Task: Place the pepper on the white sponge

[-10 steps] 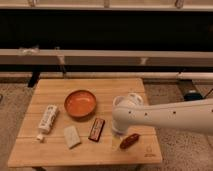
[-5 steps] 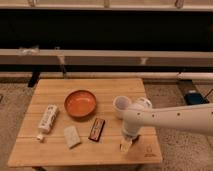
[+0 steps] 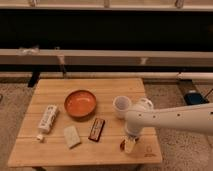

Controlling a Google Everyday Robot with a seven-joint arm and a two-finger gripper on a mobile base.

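The pepper [image 3: 122, 145] lies near the front right of the wooden table [image 3: 50, 90]. Only small dark red bits of it show at the left and right sides of my gripper. My gripper [image 3: 130, 145] points down right over the pepper, at the end of the white arm [image 3: 170, 119] that reaches in from the right. The white sponge [image 3: 71, 136] lies flat at the front of the table, well to the left of the gripper, with nothing on it.
An orange bowl [image 3: 80, 104] sits mid-table. A white cup [image 3: 121, 106] stands just behind the arm. A dark red-and-black box [image 3: 96, 129] lies between the sponge and the gripper. A white printed tube [image 3: 47, 120] lies at the left. The table's front edge is close to the gripper.
My gripper has swung from above and left of the pepper down onto it. The pepper, fully visible a second ago, is now mostly covered by the gripper. The other objects have not moved.
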